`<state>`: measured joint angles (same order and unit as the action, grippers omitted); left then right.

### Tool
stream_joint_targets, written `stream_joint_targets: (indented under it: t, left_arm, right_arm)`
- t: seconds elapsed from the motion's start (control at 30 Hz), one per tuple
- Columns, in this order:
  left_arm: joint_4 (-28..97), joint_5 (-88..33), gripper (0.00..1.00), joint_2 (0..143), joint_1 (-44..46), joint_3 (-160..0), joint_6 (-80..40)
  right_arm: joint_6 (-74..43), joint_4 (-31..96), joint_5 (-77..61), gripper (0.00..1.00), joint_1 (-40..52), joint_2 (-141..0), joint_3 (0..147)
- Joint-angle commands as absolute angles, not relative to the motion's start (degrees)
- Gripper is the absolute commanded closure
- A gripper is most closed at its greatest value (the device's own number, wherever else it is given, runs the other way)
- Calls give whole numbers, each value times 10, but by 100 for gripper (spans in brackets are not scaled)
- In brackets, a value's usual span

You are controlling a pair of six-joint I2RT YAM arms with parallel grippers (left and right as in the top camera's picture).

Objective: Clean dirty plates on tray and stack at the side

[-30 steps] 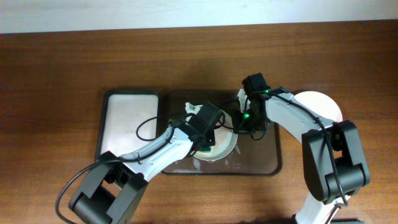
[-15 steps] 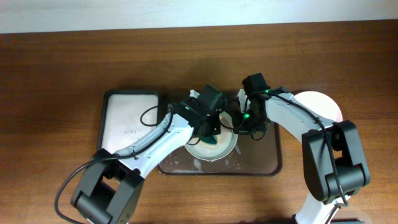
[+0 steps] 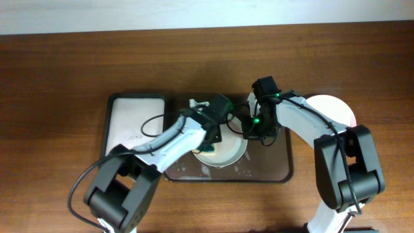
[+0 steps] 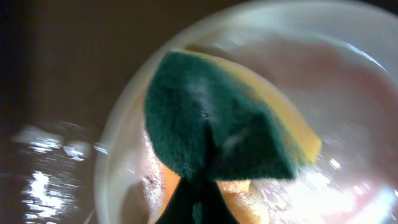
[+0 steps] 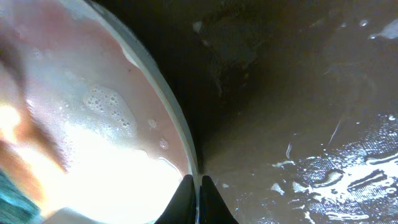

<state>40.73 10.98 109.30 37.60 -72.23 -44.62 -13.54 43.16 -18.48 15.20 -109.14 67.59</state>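
Sponge (image 4: 217, 118) leftward, tight in left gripper (image 4: 198, 190); right gripper (image 5: 198, 186) tight on plate (image 3: 234, 154) rim; wet tray (image 5: 298, 124).

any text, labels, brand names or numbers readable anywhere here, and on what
No readable text in any view.
On the small tray: faint dark marks on its white bottom, too small to read or even to tell as writing.
On the sponge, the plate and the brown tray: no print shows.

The sponge (image 4: 211, 124) is green and yellow, the plate (image 4: 354, 87) white.
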Motion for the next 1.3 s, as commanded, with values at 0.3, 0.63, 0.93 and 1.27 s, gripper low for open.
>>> stream_joint_targets:
  t: [0.3, 0.63, 0.93, 1.27]
  left_arm:
    - [461, 50, 100, 881, 210, -714, -285]
    - [485, 16, 100, 950, 74, -713, -144]
    - [451, 17, 99, 1082, 62, -713, -119]
    - [503, -4, 1, 1054, 51, -752, -152]
  right_arm:
    - [-140, 434, -158, 76, 153, -1095, 668]
    - [-140, 398, -160, 96, 161, -1100, 633]
    - [-123, 435, -115, 96, 161, -1065, 682]
    - [-122, 498, 103, 96, 161, -931, 714]
